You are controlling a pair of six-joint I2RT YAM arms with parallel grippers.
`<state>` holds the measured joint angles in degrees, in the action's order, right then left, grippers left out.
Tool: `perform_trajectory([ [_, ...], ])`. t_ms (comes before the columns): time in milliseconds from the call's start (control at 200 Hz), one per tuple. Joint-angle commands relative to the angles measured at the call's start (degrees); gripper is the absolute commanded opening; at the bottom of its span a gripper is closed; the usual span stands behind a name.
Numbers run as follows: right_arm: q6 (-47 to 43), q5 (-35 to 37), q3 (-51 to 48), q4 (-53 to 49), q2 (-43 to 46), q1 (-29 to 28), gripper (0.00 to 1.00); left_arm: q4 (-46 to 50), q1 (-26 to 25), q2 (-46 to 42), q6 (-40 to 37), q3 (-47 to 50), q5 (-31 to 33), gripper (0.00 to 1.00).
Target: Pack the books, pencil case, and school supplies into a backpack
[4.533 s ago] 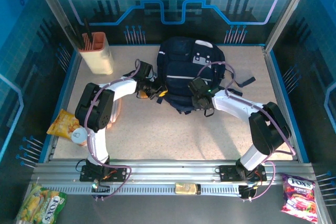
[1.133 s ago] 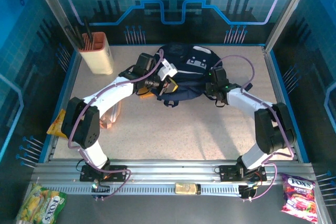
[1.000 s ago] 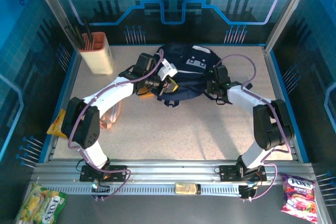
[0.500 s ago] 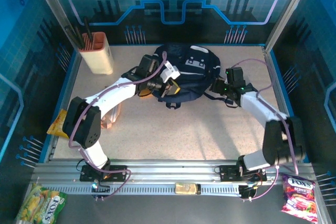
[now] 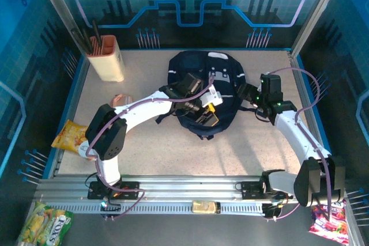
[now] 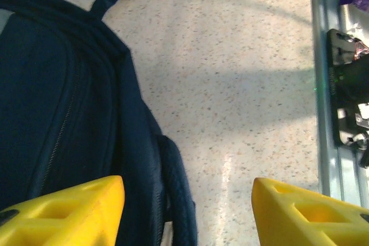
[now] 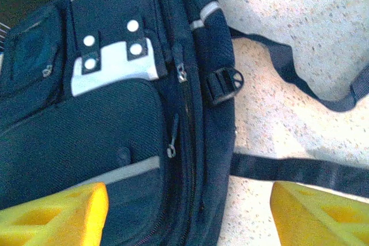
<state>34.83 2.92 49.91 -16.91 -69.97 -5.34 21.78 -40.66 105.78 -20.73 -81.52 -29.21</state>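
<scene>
The navy backpack [image 5: 202, 79] lies at the back middle of the table, its grey patch [image 7: 112, 64] facing up and its black straps [image 7: 300, 168] trailing right. My left gripper [image 5: 209, 113] hovers over the pack's near edge. In the left wrist view its yellow fingers [image 6: 69, 211] stand wide apart, open, with only the backpack [image 6: 57, 102] edge and table between them. My right gripper [image 5: 251, 95] is at the pack's right side, open, with the zipper [image 7: 183, 113] of the backpack [image 7: 86, 131] below its fingers [image 7: 57, 214]. The books and pencil case are out of view.
A beige holder [image 5: 106, 59] with dark pencils stands at the back left. A yellow snack packet [image 5: 70, 136] lies at the left edge and a small pinkish item [image 5: 119, 99] lies left of the pack. Blue walls ring the table. A candy bag [image 5: 328, 208] lies outside it.
Both grippers have opened. The left one moved right onto the backpack's near side and the right one drew back to the right. The backpack shifted slightly and now lies flatter.
</scene>
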Motion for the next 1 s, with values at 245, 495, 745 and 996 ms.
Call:
perform_trajectory([
  [245,1.39,-1.4,-0.6,-1.59,-1.56,1.41,0.76,7.98,0.33,6.28,-7.99,-11.6,11.79,0.68],
  [495,1.46,-2.3,-0.96,-1.34,-1.8,2.57,0.77,11.53,-0.54,12.73,-14.12,-17.86,18.52,0.67],
  [745,1.65,-2.92,-0.96,-1.2,-2.15,3.49,0.77,13.56,-0.54,19.2,-13.95,-23.75,26.76,0.61],
  [996,1.91,-3.84,-1.02,-0.58,-2.16,3.72,0.77,10.19,-0.48,19.89,-12.98,-24.59,28.82,0.41],
])
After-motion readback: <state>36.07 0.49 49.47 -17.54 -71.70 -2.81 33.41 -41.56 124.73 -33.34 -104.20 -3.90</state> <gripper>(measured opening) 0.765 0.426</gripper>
